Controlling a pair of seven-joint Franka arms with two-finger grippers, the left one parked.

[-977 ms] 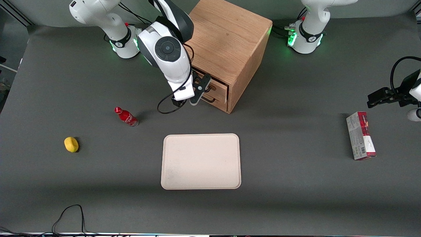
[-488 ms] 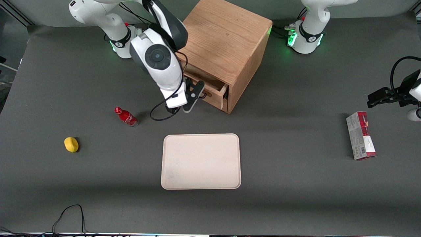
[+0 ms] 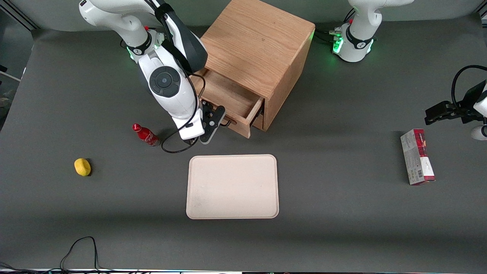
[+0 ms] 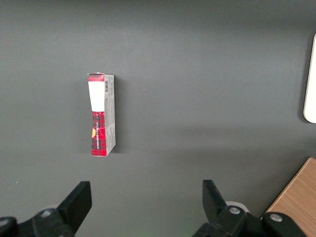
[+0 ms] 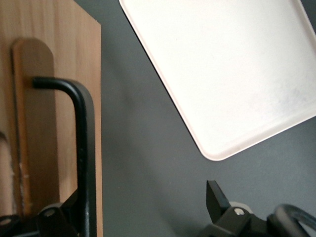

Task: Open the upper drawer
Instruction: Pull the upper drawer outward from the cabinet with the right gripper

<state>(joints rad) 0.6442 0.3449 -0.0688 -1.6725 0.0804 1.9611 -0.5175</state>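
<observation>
We see the upper drawer (image 3: 232, 99) pulled partway out of the wooden cabinet (image 3: 258, 49). The tool (image 3: 214, 125) sits at its black handle (image 5: 83, 148), fingers spread wide, one on each side. Nearby a cream tray (image 3: 232, 186) lies on the dark gray tabletop (image 3: 342, 213).

One oak cabinet (image 3: 258, 57), one tray (image 3: 232, 186), one red bottle (image 3: 145, 135), one lemon (image 3: 82, 167), one carton (image 3: 417, 156).
</observation>
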